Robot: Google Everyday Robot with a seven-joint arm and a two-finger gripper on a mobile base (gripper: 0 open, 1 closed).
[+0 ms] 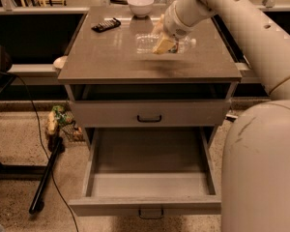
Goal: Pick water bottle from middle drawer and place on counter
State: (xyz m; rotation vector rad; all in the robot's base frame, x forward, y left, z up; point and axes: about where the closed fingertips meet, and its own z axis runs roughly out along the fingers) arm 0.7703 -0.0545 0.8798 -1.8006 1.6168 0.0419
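My gripper (163,43) is over the middle of the counter (106,57), reaching in from the upper right. It is shut on the water bottle (147,42), a clear crinkly bottle held lying on its side with its pale cap pointing right. The bottle is at or just above the counter top; I cannot tell if it touches. Its label is hidden by the fingers. The middle drawer (145,206) is pulled wide open below, its deep grey tray empty.
A white bowl (140,5) and a black handset (106,24) sit at the back of the counter. The shallower drawer front (193,114) above the open drawer is closed. My pale base (261,168) stands by the drawer's right side. A black pole (46,178) and clutter (60,122) lie on the floor to the left.
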